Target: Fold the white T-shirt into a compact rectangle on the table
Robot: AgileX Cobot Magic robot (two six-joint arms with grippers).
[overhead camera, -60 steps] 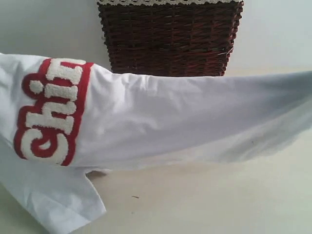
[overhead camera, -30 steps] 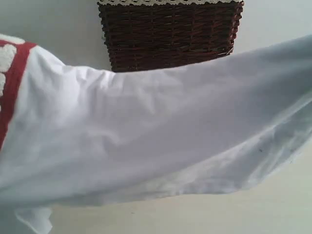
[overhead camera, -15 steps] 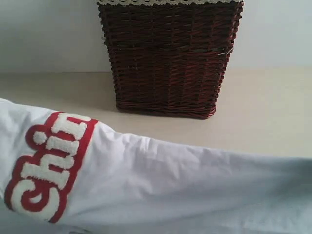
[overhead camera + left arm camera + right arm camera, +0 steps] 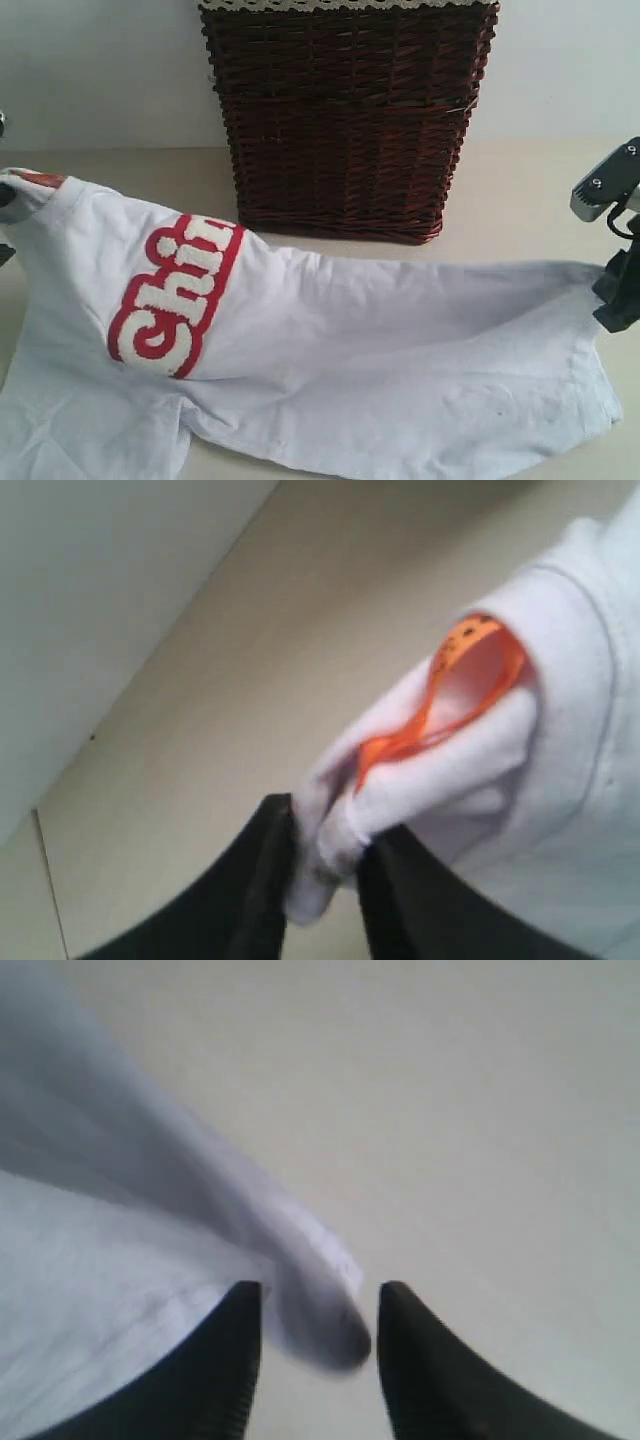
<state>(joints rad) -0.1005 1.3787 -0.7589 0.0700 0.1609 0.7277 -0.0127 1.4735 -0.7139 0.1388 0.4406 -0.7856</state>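
Pale blue-grey wall (image 4: pixel 100 70) behind; dark wicker basket (image 4: pixel 345 130), lace-trimmed rim (image 4: pixel 345 4), before it; soft light

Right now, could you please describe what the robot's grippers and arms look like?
The left gripper has two matt black fingers tapering to rounded tips. The right gripper has the same black tapering fingers. In the exterior view its arm shows a grey block with small dark dots and a thin black cable.

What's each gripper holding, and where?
Left gripper pinches the white T-shirt by a bunched edge beside the orange tape. Right gripper: jaws apart, cloth loose between.
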